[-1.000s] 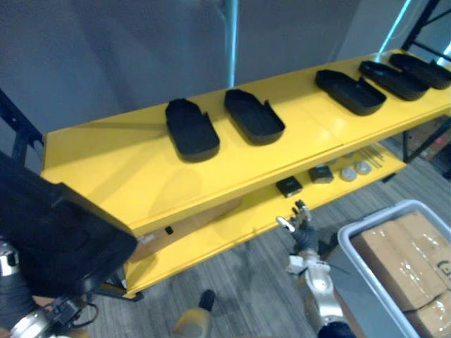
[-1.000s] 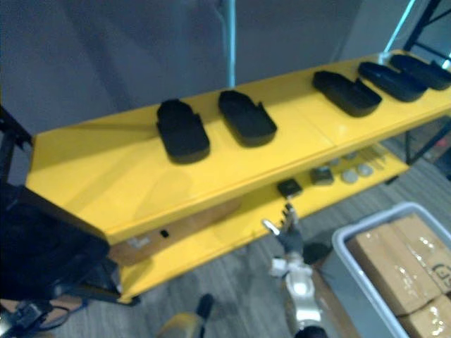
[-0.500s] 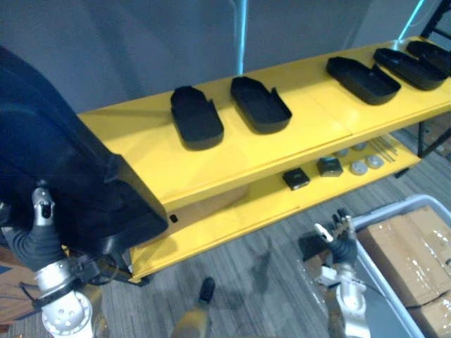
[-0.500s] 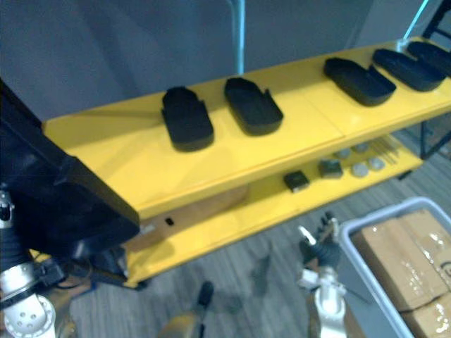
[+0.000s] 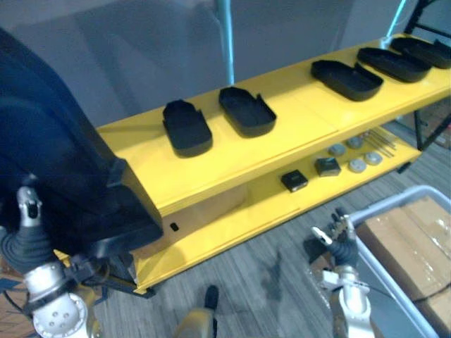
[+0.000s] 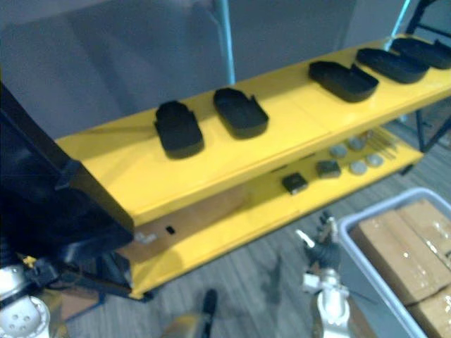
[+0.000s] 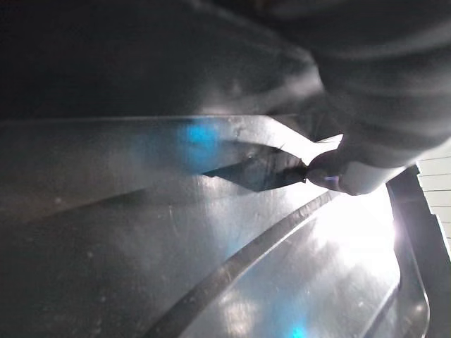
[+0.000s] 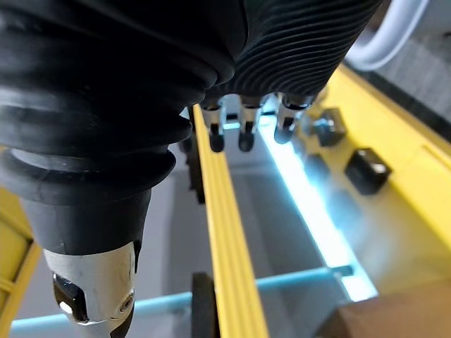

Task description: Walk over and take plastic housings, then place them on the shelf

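Yellow sheet metal makes up the two-tier shelf [image 5: 232, 165] in front of us, with a blue-green post [image 5: 225, 35] rising behind it. Along its top tier we see five black plastic shells: the first housing [image 5: 187, 127] and second housing [image 5: 246, 111] side by side near the middle, then the third housing [image 5: 347, 77], fourth housing [image 5: 392, 63] and fifth housing [image 5: 426, 51] in a row toward the right end. The lower tier holds a small black block [image 5: 294, 181], a dark block [image 5: 327, 166], round discs [image 5: 358, 165] and thin rods [image 5: 382, 141]. A grey bin [image 5: 391, 203] of cardboard boxes [image 5: 416, 239] stands on the grey floor [image 5: 268, 282] at lower right. The carried housing [image 5: 49, 162] looms close at the left, covering the shelf's left end from us; bare yellow lies between it and the first housing. Our left hand [image 5: 28, 211] grips that shell from below, one silver digit clamped on its near wall, and the wrist view shows a dark tip pressed on its glossy inner face. Our right hand [image 5: 340, 236] hangs low just beside the bin's rim, its fingers [image 8: 243, 130] loosely extended and holding nothing.
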`<state>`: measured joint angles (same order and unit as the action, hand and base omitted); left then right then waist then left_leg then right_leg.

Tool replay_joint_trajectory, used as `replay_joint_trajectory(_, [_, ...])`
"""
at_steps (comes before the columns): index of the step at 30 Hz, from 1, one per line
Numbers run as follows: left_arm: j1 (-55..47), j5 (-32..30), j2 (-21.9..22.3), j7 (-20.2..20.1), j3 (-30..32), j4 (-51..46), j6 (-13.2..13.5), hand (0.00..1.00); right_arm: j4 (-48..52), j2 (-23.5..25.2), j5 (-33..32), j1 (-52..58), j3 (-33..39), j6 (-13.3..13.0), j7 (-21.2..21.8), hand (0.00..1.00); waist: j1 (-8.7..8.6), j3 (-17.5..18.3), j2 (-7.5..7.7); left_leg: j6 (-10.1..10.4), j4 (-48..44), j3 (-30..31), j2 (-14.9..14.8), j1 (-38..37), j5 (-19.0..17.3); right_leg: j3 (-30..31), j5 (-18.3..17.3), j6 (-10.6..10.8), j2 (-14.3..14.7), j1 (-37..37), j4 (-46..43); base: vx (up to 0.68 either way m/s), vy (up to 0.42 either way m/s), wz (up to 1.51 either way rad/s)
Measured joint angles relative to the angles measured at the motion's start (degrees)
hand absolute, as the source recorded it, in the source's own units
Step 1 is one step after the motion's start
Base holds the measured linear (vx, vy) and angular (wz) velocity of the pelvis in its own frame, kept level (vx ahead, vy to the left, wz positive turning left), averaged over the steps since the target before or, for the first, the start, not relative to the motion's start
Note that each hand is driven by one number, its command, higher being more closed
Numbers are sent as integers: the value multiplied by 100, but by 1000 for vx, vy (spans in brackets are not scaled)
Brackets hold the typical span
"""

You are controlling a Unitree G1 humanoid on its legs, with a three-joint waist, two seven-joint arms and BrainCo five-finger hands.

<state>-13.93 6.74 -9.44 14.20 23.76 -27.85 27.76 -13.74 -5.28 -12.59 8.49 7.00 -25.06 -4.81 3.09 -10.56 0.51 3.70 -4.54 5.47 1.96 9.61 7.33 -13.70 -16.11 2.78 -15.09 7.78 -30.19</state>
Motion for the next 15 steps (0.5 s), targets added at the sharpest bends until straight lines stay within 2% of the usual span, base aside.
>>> replay_joint_trajectory(1, [61,0,-81,-21,-1,-2,-1,100,16,24,-2,-49,14,0,-38,0,-27,1,-7,-28,9,40,-3,-44,-66,29,203,-19,-23,-145,-355,42,156,27])
replay_joint_trajectory(2, [131,-2,-267,-58,3,-4,-1,100,26,79,-3,-156,37,0,-63,0,-45,-41,90,-83,64,68,-12,-191,-127,124,687,25,-76,-385,-890,39,126,11])
replay_joint_trajectory(4, [188,2,-424,-80,-6,12,-39,100,24,154,3,-256,82,-5,-62,0,-61,-55,101,-173,286,136,-99,-433,-147,121,1141,1,-205,-725,-1574,19,143,7])
replay_joint_trajectory(5, [322,15,-409,-80,-3,89,-52,100,26,162,20,-298,93,-12,-63,0,-80,-45,112,-250,320,178,-154,-508,-208,130,479,26,-214,-897,-1540,-32,147,9])
replay_joint_trajectory(6, [384,22,-397,-80,-3,137,-74,100,27,160,46,-330,106,-14,-64,0,-74,-52,101,-256,338,177,-194,-546,-234,125,277,33,-183,-970,-1388,-114,163,5])
replay_joint_trajectory(7, [490,70,-399,-87,4,240,-151,100,32,159,112,-362,141,-47,-64,0,-70,-47,69,-246,349,190,-267,-576,-287,111,113,50,-111,-1022,-798,-193,154,6])
replay_joint_trajectory(9, [598,209,-410,-98,8,327,-237,100,109,154,119,-361,174,-113,-74,0,-76,-41,56,-162,349,232,-352,-561,-314,191,173,145,12,-1063,272,-175,101,16])
replay_joint_trajectory(10, [639,237,-404,-103,4,377,-267,100,223,135,156,-332,204,-115,-154,0,-77,-23,86,-125,353,255,-341,-548,-336,235,314,319,42,-1033,843,-10,-74,28])
replay_joint_trajectory(11, [649,238,-401,-129,5,408,-303,100,281,112,165,-338,263,-116,-169,0,-70,21,158,-71,365,297,-283,-556,-372,229,572,383,68,-937,1362,44,-141,28])
replay_joint_trajectory(12, [649,237,-403,-146,15,405,-309,100,302,104,166,-344,272,-117,-177,0,-64,61,222,-32,384,296,-249,-559,-384,225,752,352,74,-894,1572,50,-256,24])
replay_joint_trajectory(13, [649,231,-356,-151,20,409,-309,100,310,70,194,-362,276,-116,-192,0,-63,157,337,65,432,298,-194,-564,-397,166,998,674,69,-757,1913,50,-281,12])
replay_joint_trajectory(14, [569,229,-173,-150,-40,395,-320,100,329,-53,222,-393,289,-117,-248,0,-55,202,134,136,421,240,-371,-548,-423,90,1155,663,262,-625,2225,66,-287,2])
replay_joint_trajectory(15, [513,230,-104,-151,-37,373,-319,100,343,-110,222,-412,294,-117,-280,0,-49,219,34,177,436,180,-474,-563,-438,89,1224,630,363,-575,2382,60,-234,-22])
